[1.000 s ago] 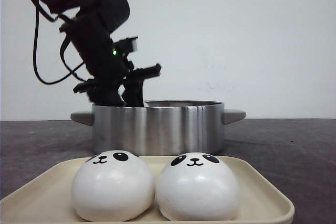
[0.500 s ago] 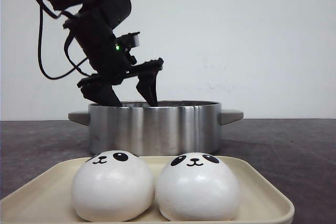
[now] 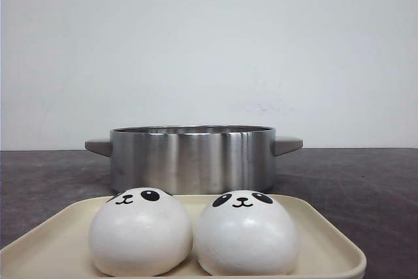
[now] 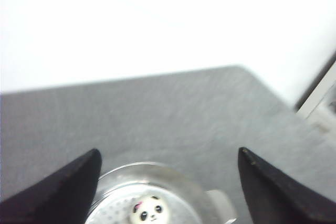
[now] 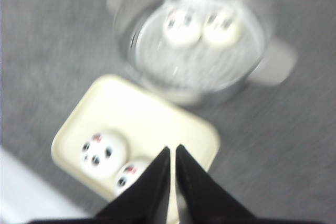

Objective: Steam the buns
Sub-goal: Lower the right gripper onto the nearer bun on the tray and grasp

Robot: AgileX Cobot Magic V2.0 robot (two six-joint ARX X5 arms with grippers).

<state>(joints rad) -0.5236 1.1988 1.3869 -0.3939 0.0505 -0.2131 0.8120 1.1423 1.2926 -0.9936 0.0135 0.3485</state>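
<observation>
now that the left gripper (image 4: pixel 168 182) has risen, the pot (image 3: pixel 192 158) stands unobstructed.

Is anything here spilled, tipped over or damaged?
Nothing stands out. The round steel pot stands upright with two white panda-faced buns inside; two more sit upright on the cream tray.

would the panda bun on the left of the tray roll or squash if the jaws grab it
The left panda bun sits on a flat base, so it probably won't roll. Its smooth domed top may slip in a narrow grip. It looks soft, so probably squashable.
</observation>
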